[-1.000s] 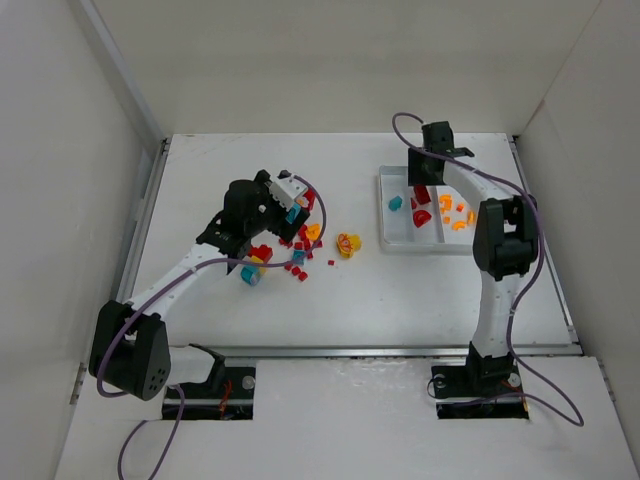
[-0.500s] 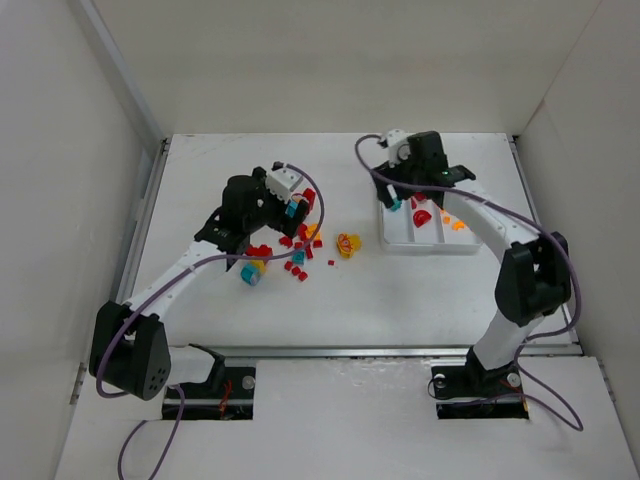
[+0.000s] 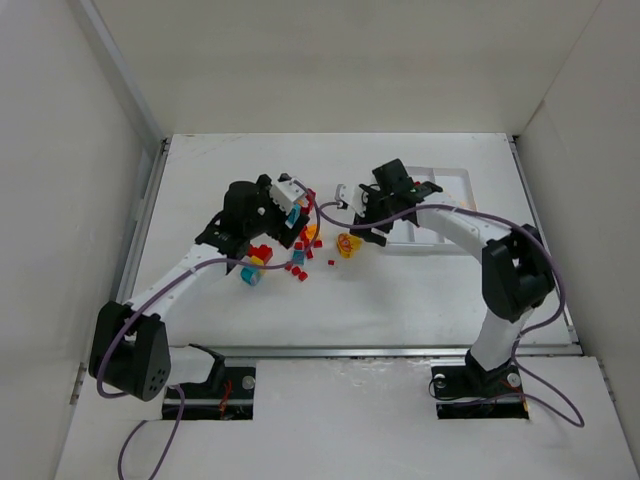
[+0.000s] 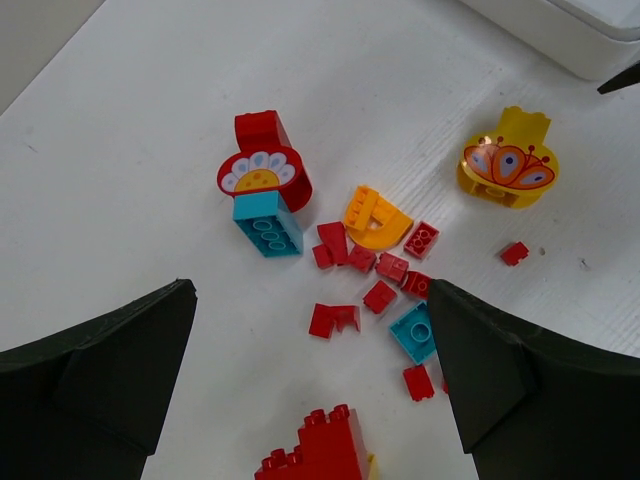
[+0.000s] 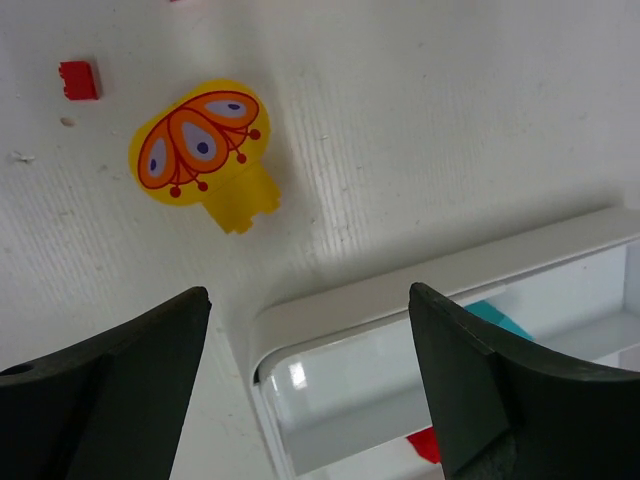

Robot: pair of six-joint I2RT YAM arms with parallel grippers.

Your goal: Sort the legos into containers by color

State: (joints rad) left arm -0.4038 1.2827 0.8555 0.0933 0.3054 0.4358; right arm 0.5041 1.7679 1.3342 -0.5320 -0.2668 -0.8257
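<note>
**Both hands wide open and empty over the desk**

The left hand [image 4: 308, 290] hangs above the loose legos [image 4: 332, 240] with its fingers [image 4: 110, 370] spread wide, gripping nothing and touching nothing. Ahead of it, between the two fingers, lie small red bricks [image 4: 390, 268], an orange curved piece [image 4: 375, 215] and a teal brick [image 4: 413, 332] close to the right finger. Farther ahead and to the left, a red round piece with a flower print [image 4: 265, 170] touches a second teal brick [image 4: 268, 225]. A bigger red brick [image 4: 320, 450] sits nearest the palm.

The right hand [image 5: 307, 295] is likewise spread wide and empty, clear of everything. Directly under the gap between its fingers is a rounded corner of the white tray [image 5: 400, 290]. Inside the tray, toward the right finger, a teal piece [image 5: 495, 318] and a bit of red [image 5: 425, 443] show. Ahead and to the left, on the desk [image 5: 450, 100], a yellow piece with an orange print [image 5: 205, 150] lies apart from the tray. A tiny red brick [image 5: 78, 80] lies farther left.
</note>
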